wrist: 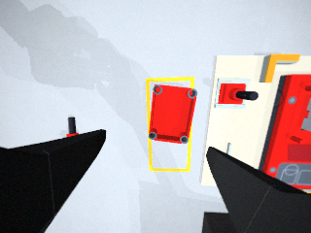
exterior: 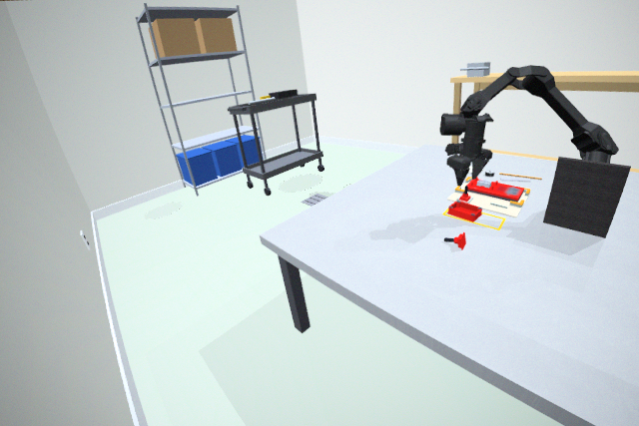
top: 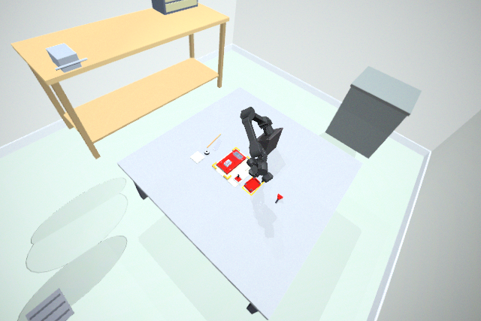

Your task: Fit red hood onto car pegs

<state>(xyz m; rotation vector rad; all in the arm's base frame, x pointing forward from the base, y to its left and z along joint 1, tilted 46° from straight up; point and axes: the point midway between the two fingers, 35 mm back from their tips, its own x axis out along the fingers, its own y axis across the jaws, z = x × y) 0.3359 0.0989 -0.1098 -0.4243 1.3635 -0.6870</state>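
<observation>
Red flat-roofed hood shell (wrist: 172,113) w/ a holed boss at each corner lay on the grey table (exterior: 412,276), inside a yellow outline, just beside the red car chassis (top: 231,161) in its yellow-cornered jig. Black parallel-jaw gripper (wrist: 155,160) hung above it, fingers wide apart, nothing between them. Step, as I judged: approach before pickup. Next: centre over hood, descend, clamp its sides.
</observation>
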